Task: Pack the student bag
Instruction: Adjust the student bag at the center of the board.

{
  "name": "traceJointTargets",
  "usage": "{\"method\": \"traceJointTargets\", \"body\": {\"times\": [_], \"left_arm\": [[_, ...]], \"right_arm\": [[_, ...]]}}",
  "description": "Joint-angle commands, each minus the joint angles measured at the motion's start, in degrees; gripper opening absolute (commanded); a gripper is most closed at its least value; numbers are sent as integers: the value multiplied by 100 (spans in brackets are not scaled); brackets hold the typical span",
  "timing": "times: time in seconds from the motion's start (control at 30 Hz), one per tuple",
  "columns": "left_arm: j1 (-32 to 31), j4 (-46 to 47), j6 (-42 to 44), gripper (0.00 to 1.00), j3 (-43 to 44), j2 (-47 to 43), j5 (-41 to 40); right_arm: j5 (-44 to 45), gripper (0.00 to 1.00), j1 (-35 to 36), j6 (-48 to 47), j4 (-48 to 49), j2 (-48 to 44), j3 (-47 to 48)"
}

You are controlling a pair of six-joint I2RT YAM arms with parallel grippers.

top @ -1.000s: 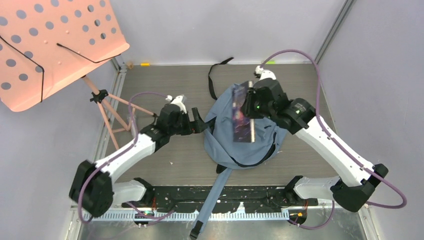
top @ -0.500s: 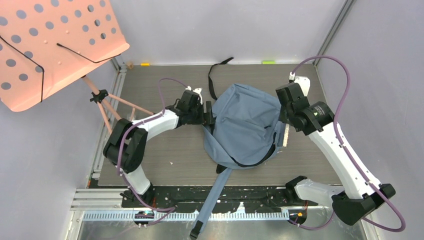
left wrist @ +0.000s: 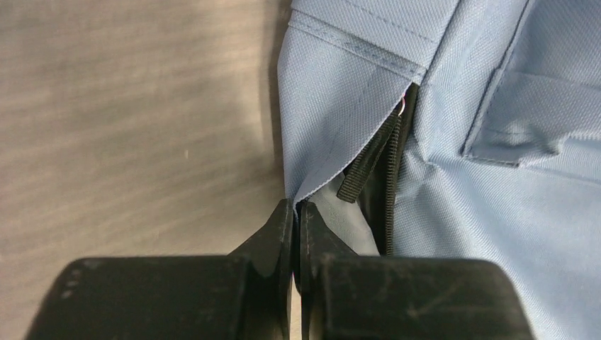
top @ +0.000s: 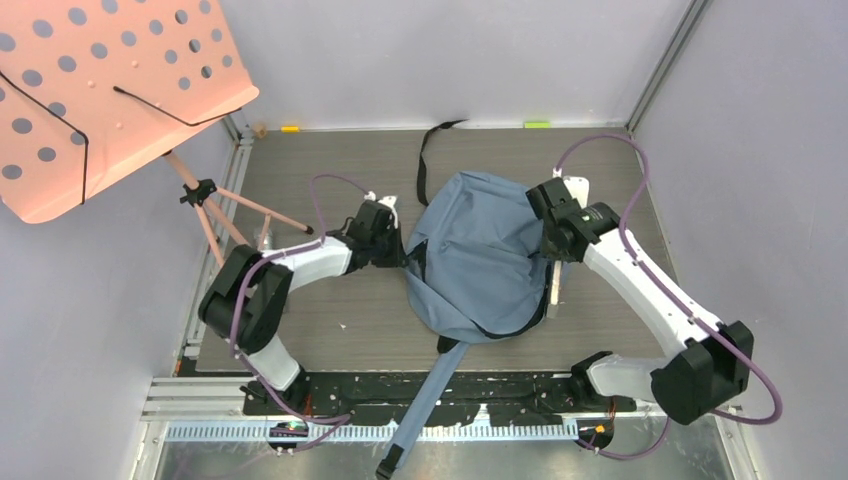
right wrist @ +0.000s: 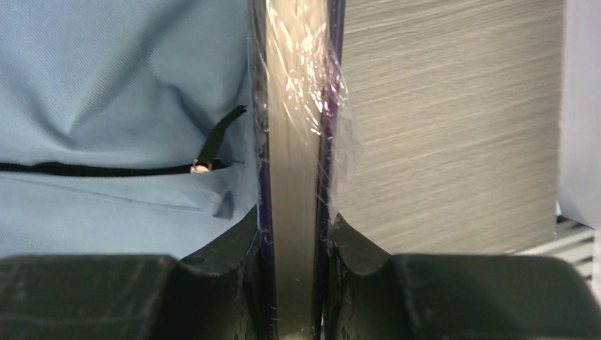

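The student bag (top: 480, 255), a soft grey-blue backpack, lies flat in the middle of the table. My left gripper (top: 407, 254) is at its left edge. In the left wrist view this gripper (left wrist: 296, 207) is shut on a fold of the bag's fabric (left wrist: 333, 127), beside the black zipper (left wrist: 392, 177). My right gripper (top: 553, 262) is at the bag's right side, shut on a book (top: 553, 288) held edge-on. The right wrist view shows the plastic-wrapped book (right wrist: 294, 106) clamped between the fingers of the right gripper (right wrist: 293, 225), with the bag (right wrist: 106, 85) to its left.
A pink perforated music stand (top: 100, 90) on tripod legs (top: 235, 215) stands at the back left. A black strap (top: 430, 150) trails behind the bag. A blue strap (top: 430, 400) hangs over the front edge. Walls close in the back and right.
My left gripper has closed on the bag's left edge. The right arm carried the book from above the bag down to its right side.
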Motion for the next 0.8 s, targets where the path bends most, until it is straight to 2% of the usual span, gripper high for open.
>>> {"method": "traceJointTargets", "body": {"times": [0.0, 0.23, 0.37, 0.5, 0.63, 0.77], "left_arm": [[9, 186, -247, 0, -954, -899, -67], [-123, -22, -716, 0, -2218, -2782, 50], [-371, -554, -1012, 0, -2562, -3823, 54], [-533, -1018, -1195, 2, -2686, -4452, -27], [-560, -1419, -1145, 24, -2494, -4697, -33], [-576, -2102, -753, 58, -1870, -4793, -409]], "right_arm": [[-494, 0, -8, -35, 1306, 252, 18], [-1318, 1, -3, -318, 2579, 1042, 150], [-1918, 1, 9, -296, 3176, 1540, 365], [-2190, 1, 98, -347, 3490, 2134, 781], [-2028, 0, 154, -459, 3399, 2463, 1363], [-1531, 1, 155, -598, 2842, 2448, 1849]]}}
